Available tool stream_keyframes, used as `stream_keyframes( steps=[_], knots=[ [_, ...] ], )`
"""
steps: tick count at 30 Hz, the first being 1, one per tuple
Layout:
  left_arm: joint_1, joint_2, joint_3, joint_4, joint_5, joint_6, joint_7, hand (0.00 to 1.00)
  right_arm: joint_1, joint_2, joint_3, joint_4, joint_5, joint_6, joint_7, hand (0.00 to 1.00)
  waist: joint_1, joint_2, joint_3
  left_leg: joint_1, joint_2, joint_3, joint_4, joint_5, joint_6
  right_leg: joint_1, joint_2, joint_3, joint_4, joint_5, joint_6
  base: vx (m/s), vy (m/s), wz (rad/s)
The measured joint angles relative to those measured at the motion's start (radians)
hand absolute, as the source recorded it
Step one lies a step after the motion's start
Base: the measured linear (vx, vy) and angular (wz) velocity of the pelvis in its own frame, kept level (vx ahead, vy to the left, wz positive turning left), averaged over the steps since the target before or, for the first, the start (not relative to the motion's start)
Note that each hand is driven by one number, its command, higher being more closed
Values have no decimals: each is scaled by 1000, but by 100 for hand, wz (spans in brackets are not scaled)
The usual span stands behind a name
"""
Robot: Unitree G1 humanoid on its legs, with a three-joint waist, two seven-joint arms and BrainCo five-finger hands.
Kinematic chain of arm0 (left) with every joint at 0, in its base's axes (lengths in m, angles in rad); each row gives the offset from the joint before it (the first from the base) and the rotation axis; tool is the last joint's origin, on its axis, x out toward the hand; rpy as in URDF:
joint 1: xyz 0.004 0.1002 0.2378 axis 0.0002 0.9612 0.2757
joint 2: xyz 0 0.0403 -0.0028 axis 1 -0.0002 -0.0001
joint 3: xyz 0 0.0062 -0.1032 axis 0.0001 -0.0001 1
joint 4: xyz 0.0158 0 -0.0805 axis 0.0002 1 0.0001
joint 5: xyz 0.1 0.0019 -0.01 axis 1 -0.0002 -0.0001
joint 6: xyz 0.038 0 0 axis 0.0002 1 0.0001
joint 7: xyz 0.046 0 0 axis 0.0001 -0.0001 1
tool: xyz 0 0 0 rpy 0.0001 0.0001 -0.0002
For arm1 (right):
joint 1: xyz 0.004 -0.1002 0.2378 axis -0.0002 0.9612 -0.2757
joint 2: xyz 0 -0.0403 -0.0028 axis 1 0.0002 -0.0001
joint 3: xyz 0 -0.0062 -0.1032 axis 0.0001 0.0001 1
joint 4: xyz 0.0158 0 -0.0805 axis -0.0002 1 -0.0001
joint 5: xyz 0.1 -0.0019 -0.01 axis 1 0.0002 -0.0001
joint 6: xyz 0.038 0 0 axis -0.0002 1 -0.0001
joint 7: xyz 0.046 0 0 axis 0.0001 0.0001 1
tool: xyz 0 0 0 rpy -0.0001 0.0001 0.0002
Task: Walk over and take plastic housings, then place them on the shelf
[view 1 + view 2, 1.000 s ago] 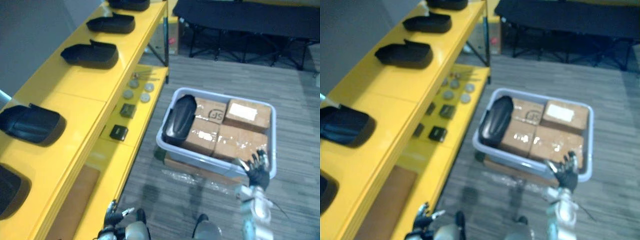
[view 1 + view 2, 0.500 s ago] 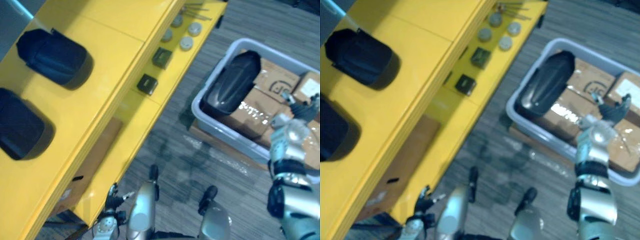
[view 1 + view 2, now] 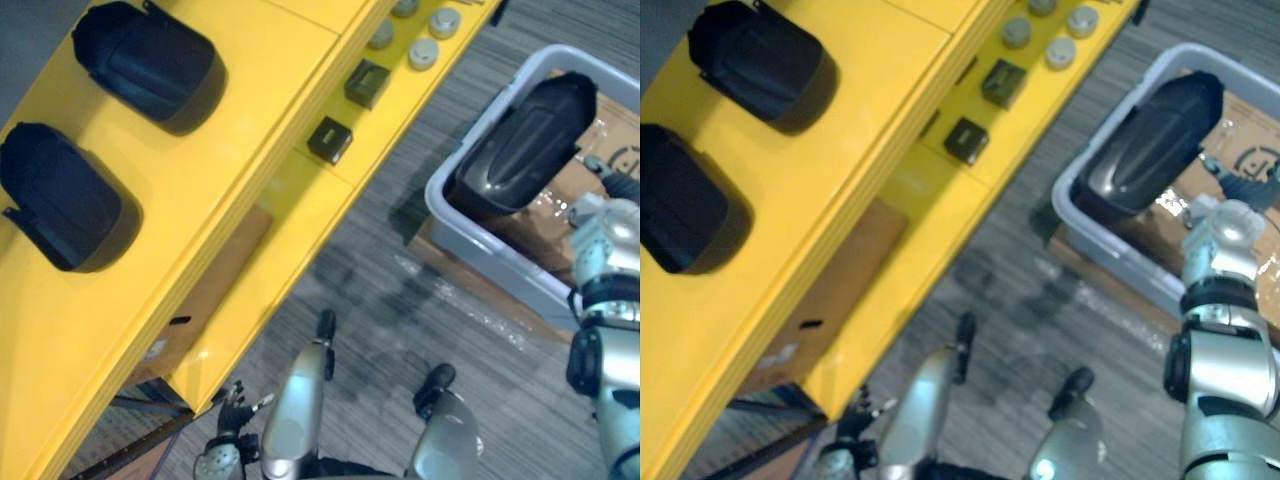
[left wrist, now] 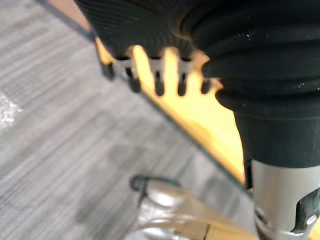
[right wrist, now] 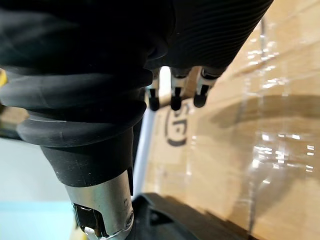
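A glossy black plastic housing lies along the pale grey plastic bin's left edge. The right hand hovers beside it over brown cardboard boxes, fingers straight and empty. The left hand is likewise empty, low beside the yellow shelf.

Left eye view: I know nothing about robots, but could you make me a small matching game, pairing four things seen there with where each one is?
Things:
1. long glossy black plastic housing
2. two matte black plastic housings
3. small dark square blocks
4. robot's right hand

Places:
A. on the lower yellow shelf board
B. on the top yellow shelf board
C. above the brown cardboard boxes
D. inside the pale grey plastic bin, along its shelf-side wall

Pairs: 1-D, 2-B, 3-A, 4-C.
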Motion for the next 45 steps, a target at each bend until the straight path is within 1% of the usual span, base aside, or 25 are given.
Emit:
stream_keyframes(
  steps=[2,3,5,8,9,12,14,16,17,19,20,23,24,27,29,30,32,33,34,35,36,38,41,43,45],
  knots=[
    [0,1,-6,0,-2,1,0,0,-36,-11,27,20,-4,15,-1,0,3,5,0,0,-1,-1,0,0,0,-2,-3,-1,6,-1,-1,4,3,2],
    [-1,-2,-10,0,-3,2,-1,0,-52,-23,37,21,-9,25,-2,0,6,13,3,0,-2,-1,0,0,0,-1,-4,-2,8,-1,-1,4,10,4],
    [-2,-4,-42,6,-30,2,-2,0,-71,-57,59,24,-33,40,-6,0,26,33,-3,-2,-6,1,-2,0,0,-10,-10,-1,14,-3,-1,0,0,0],
    [-2,-5,-46,14,-34,1,-3,0,-85,-57,77,52,-39,72,-8,0,32,36,-4,-7,-10,-3,-2,0,0,-16,-12,-4,23,-8,-3,5,8,3],
    [-2,-5,-46,14,-34,1,-4,0,-90,-57,77,64,-39,74,-8,0,33,36,-4,-8,-12,-3,-2,0,0,-17,-14,-5,26,-11,-3,-1,16,6],
    [-2,-5,-56,24,-39,-5,-6,0,-104,-64,90,93,-40,113,-8,0,35,41,-8,-15,-20,-10,1,0,0,-19,-24,-17,35,-18,-3,-3,15,12],
    [-3,-4,-83,25,-41,-6,-6,0,-112,-93,99,112,-40,142,-9,0,42,58,-20,-34,-22,-23,9,1,1,-25,-26,-26,36,-19,-3,-9,16,15],
    [-3,-5,-101,27,-42,-7,-7,0,-139,-120,119,137,-48,186,-26,0,61,69,-28,-45,-23,-24,14,1,1,-38,-29,-26,45,-21,-3,-3,12,2],
    [-4,-4,-106,27,-43,-8,-7,0,-144,-123,119,137,-49,199,-30,0,63,71,-29,-47,-23,-25,16,1,1,-39,-29,-27,47,-22,-3,-3,14,4],
    [-5,-3,-116,32,-61,-13,-8,0,-151,-137,119,137,-50,250,-31,0,74,72,-29,-52,-24,-27,18,1,1,-47,-31,-26,58,-30,-2,-4,5,2],
    [-7,-2,-119,34,-61,-13,-8,0,-151,-142,119,137,-51,261,-30,100,78,72,-29,-53,-24,-27,19,0,1,-49,-33,-26,62,-33,-2,-22,8,4],
    [-13,-1,-132,43,-70,-15,-8,0,-152,-153,120,137,-72,300,-30,100,87,78,-34,-62,-27,-31,27,-1,1,-53,-36,-31,76,-51,-10,-21,6,9],
    [-20,0,-145,51,-75,-14,-8,0,-152,-170,129,140,-80,315,-31,100,88,85,-39,-70,-28,-38,31,-1,1,-54,-37,-41,80,-54,-10,-15,2,15],
    [-30,1,-155,63,-80,-14,-8,0,-152,-202,139,153,-103,364,-20,100,90,87,-40,-73,-32,-51,31,0,0,-54,-43,-49,90,-66,-10,-4,-1,10],
    [-32,1,-160,63,-80,-15,-8,0,-152,-218,140,157,-179,427,1,100,95,90,-42,-74,-34,-52,30,0,0,-57,-46,-50,94,-69,-10,6,2,2],
    [-34,1,-162,64,-80,-15,-8,0,-153,-221,140,157,-209,448,9,100,97,91,-43,-75,-35,-52,31,-1,-1,-57,-46,-50,94,-70,-10,0,0,0],
    [-36,1,-165,63,-80,-17,-8,0,-152,-225,141,159,-319,511,33,100,107,92,-44,-79,-35,-54,32,-2,-2,-58,-45,-55,96,-72,-9,23,0,5],
    [-36,2,-166,63,-79,-18,-8,0,-153,-226,142,159,-350,525,38,100,109,92,-44,-83,-35,-55,33,-3,-2,-59,-45,-58,96,-72,-9,25,-4,12],
    [-38,3,-173,62,-80,-24,-8,0,-158,-231,142,162,-414,555,47,100,110,94,-45,-93,-35,-61,36,-3,-2,-61,-46,-70,97,-72,-9,31,-4,17],
    [-39,6,-182,60,-81,-26,-7,0,-165,-237,141,173,-471,589,68,100,113,96,-47,-103,-36,-69,41,-3,-2,-62,-45,-79,97,-72,-8,28,-1,19],
    [-39,7,-185,57,-82,-26,-7,0,-170,-238,140,182,-507,608,86,100,115,96,-47,-107,-37,-72,44,-3,-2,-62,-45,-81,99,-72,-7,31,7,14],
    [-39,13,-194,36,-82,-25,-6,0,-168,-235,141,224,-650,662,164,100,129,96,-47,-110,-38,-74,56,-9,1,-58,-46,-84,100,-72,-6,25,13,5],
    [-38,21,-198,8,-81,-24,-7,0,-165,-235,138,255,-739,683,232,100,134,96,-47,-120,-39,-77,68,-13,3,-57,-45,-89,100,-73,-6,-5,6,3],
    [-37,33,-198,-25,-81,-21,-8,0,-156,-236,136,261,-824,681,282,100,132,96,-47,-135,-39,-85,78,-14,4,-57,-44,-104,98,-75,-10,-29,18,10],
    [-34,34,-194,-38,-81,-19,-9,0,-151,-237,136,262,-865,670,303,100,133,95,-47,-141,-39,-84,94,-19,11,-55,-43,-105,97,-74,-9,-32,28,0]
  ],
)
